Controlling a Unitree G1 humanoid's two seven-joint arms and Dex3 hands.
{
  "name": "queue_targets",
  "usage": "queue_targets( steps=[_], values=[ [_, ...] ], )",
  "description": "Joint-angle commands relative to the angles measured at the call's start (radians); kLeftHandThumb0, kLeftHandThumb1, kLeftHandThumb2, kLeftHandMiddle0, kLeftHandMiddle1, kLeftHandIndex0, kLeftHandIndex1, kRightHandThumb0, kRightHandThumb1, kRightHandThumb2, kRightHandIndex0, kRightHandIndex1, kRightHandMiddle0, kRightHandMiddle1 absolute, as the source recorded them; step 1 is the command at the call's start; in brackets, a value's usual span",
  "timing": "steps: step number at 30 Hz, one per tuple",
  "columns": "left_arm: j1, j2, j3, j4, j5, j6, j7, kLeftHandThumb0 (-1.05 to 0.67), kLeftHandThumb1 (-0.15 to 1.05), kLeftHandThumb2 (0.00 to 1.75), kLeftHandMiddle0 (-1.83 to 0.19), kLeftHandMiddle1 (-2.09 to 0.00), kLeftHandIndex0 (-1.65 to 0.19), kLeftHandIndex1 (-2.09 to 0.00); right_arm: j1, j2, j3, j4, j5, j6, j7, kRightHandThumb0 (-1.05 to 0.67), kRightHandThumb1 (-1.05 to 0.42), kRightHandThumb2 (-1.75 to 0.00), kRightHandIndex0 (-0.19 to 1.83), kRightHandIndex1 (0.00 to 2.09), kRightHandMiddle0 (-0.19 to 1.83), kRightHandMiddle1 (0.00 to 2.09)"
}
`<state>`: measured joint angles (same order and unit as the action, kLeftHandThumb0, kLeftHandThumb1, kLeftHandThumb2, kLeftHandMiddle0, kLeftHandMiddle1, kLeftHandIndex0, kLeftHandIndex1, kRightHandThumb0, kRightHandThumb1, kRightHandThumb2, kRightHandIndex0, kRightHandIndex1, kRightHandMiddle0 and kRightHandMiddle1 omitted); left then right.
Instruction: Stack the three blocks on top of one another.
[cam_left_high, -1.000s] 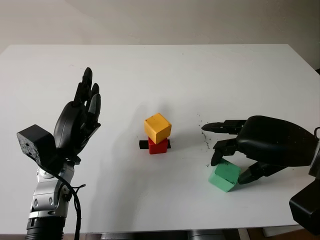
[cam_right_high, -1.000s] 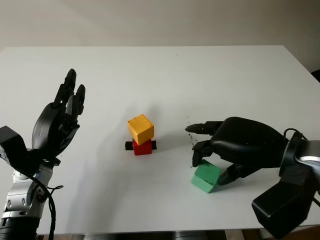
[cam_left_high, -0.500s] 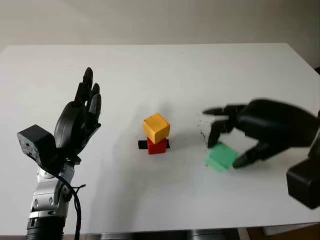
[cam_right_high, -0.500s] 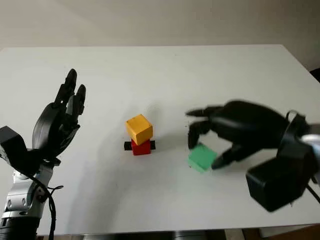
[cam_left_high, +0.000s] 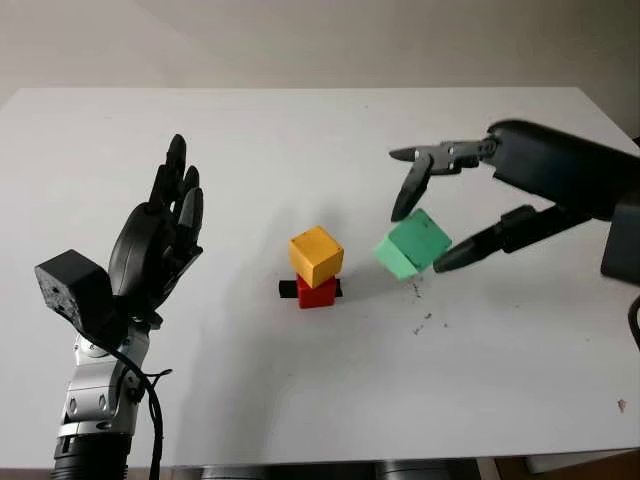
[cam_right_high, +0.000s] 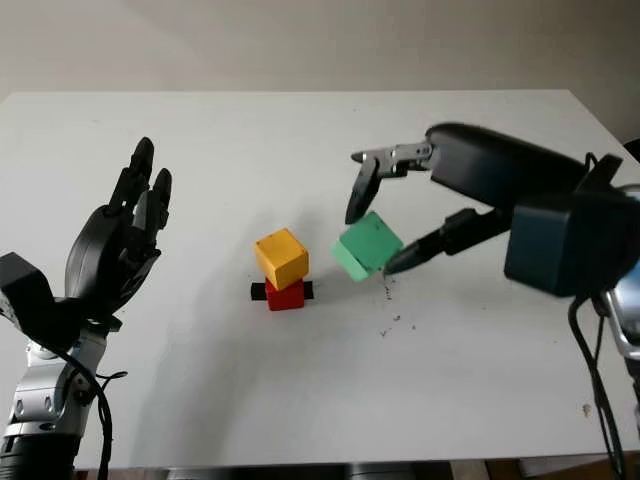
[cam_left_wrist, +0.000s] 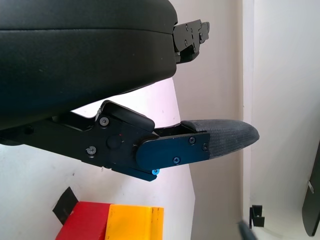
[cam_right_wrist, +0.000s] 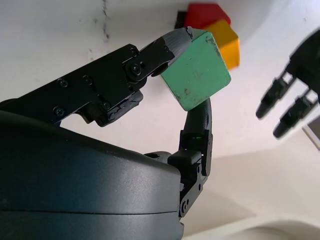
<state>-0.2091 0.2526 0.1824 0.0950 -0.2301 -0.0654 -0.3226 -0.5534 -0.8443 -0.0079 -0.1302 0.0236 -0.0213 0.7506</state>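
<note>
The right hand (cam_left_high: 430, 235) pinches the tilted green block (cam_left_high: 412, 243) above the tabletop (cam_left_high: 320, 140), beside the yellow block (cam_left_high: 316, 254) stacked on the red block (cam_left_high: 316, 292); the left hand (cam_left_high: 160, 240) is open, raised at left.

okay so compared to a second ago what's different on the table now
The right hand has lifted the green block off the table and carried it toward the stack, where it hangs tilted beside the yellow block. Yellow stays on the red block, and the left hand remains raised and open on its side.
</note>
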Motion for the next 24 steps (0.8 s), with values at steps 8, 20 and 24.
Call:
queue_targets(
  steps=[8,20,24],
  values=[
    [-0.009,0.0,-0.003,-0.008,0.001,-0.001,0.005,-0.78,1.05,0.57,0.19,-0.01,0.19,0.0,-0.258,0.083,0.043,0.137,0.068,0.206,0.071,-0.33,-0.88,-0.06,0.22,0.02,0.42,1.52],
    [0.0,-0.006,-0.01,-0.014,0.007,-0.008,0.02,-0.78,1.05,0.56,0.19,-0.01,0.19,0.0,-0.501,0.215,0.17,0.403,0.022,0.285,0.176,-0.41,-0.9,-0.06,0.22,0.02,0.38,1.57],
    [0.001,-0.006,-0.011,-0.014,0.005,-0.006,0.018,-0.79,1.05,0.57,0.19,0.0,0.19,0.0,-0.535,0.26,0.209,0.487,-0.014,0.257,0.196,-0.43,-0.9,-0.06,0.22,0.03,0.38,1.57]
  ],
)
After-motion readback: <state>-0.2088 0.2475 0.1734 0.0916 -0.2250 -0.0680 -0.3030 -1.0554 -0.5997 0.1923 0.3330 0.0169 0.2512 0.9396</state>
